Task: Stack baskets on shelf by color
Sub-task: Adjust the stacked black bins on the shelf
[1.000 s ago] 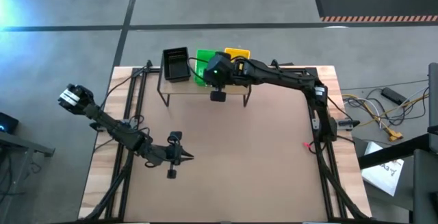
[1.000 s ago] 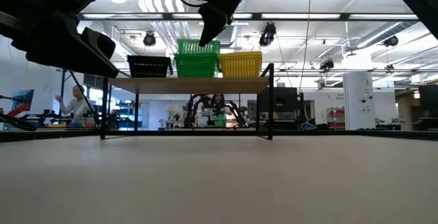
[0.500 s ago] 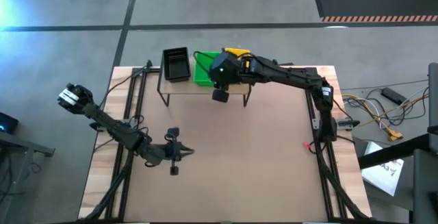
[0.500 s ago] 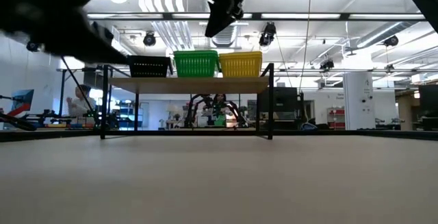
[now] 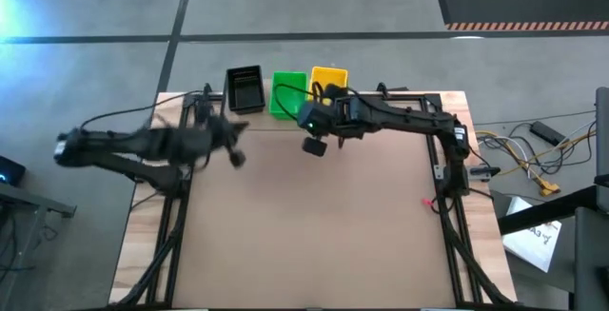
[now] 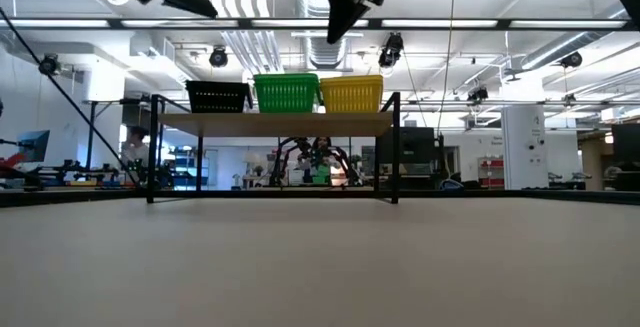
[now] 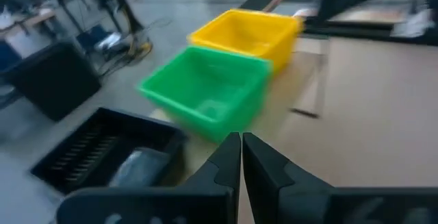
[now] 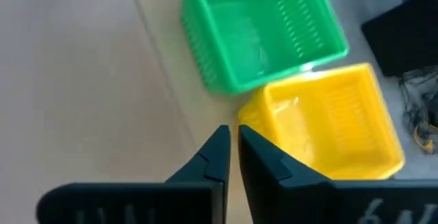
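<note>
The right tool [image 5: 314, 145] hangs above the counter [image 5: 314, 235] just in front of the shelf [image 6: 275, 124], with its two fingers [image 8: 213, 157] drawn together to a thin slit and nothing between them. In its own wrist view the fingertips point at the seam between the green and yellow baskets without touching either. The left tool [image 5: 236, 157] is also raised, over the left part of the counter near the shelf's front left leg; its fingers [image 7: 229, 161] are pressed together and it carries nothing.

Beyond the tools, the shelf stands at the counter's far edge on thin black legs, and three baskets sit on it in a row. The black basket [image 5: 244, 88] is at the left end, slightly apart from the others. The green basket [image 5: 287, 94] is in the middle and the yellow basket [image 5: 329, 79] at the right end, these two touching side by side. In the low view all three stand upright at the same height. Whether each is a single basket or a nested stack cannot be told. The green and yellow baskets look empty inside; the left wrist view shows a blurred pale shape in the black basket's bottom, which cannot be identified.
</note>
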Tool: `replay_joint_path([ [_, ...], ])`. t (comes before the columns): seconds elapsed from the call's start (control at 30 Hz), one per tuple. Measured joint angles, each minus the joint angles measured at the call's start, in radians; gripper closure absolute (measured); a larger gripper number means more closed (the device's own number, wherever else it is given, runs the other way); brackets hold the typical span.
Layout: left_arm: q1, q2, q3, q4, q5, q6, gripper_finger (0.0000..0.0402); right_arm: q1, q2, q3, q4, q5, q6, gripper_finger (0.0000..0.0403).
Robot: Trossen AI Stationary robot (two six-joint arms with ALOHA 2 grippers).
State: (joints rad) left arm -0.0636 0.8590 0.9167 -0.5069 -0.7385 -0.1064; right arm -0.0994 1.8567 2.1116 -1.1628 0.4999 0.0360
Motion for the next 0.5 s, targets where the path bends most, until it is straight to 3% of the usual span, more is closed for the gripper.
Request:
replay_joint_path([
  [0.13,0.307,0.054,0.073,-0.026,0.279,0.087,0.0401,0.078,-0.005,-0.013,-0.075,0.013,0.088,0.0392],
  [0.23,0.492,0.121,0.098,-0.031,0.425,0.127,0.0401,0.176,-0.009,-0.035,-0.137,0.091,0.165,0.0394],
  [0.37,0.635,0.231,0.137,-0.061,0.474,0.169,0.0401,0.328,-0.017,-0.084,-0.198,0.229,0.304,0.0394],
  [0.5,0.676,0.337,0.175,-0.088,0.479,0.211,0.0401,0.493,-0.018,-0.136,-0.196,0.335,0.416,0.0394],
])
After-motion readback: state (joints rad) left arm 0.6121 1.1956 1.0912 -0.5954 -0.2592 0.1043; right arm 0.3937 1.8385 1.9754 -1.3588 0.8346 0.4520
